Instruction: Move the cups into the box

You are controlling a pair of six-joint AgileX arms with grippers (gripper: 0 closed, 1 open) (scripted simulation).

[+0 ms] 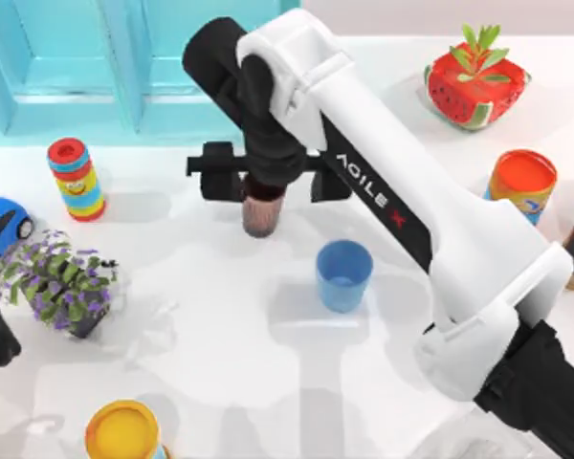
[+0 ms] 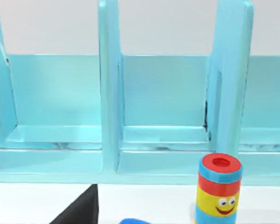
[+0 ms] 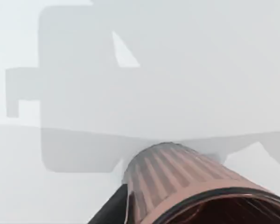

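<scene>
**Ribbed cup between the open fingers of my right end effector, blue cup on the worktop**

My right end effector (image 1: 263,186) is open around the dark ribbed cup (image 1: 262,212), which stands on the worktop just in front of the turquoise box (image 1: 77,67); my right wrist view looks along the cup's ribbed side toward the white worktop (image 1: 220,363). The blue cup (image 1: 343,275) stands upright on the worktop, near the ribbed cup on the side away from the box. The striped cylinder (image 2: 218,189) stands just before the box's open compartments. My left arm is parked beside the potted purple flowers (image 1: 62,282); I cannot tell how its end effector stands.
</scene>
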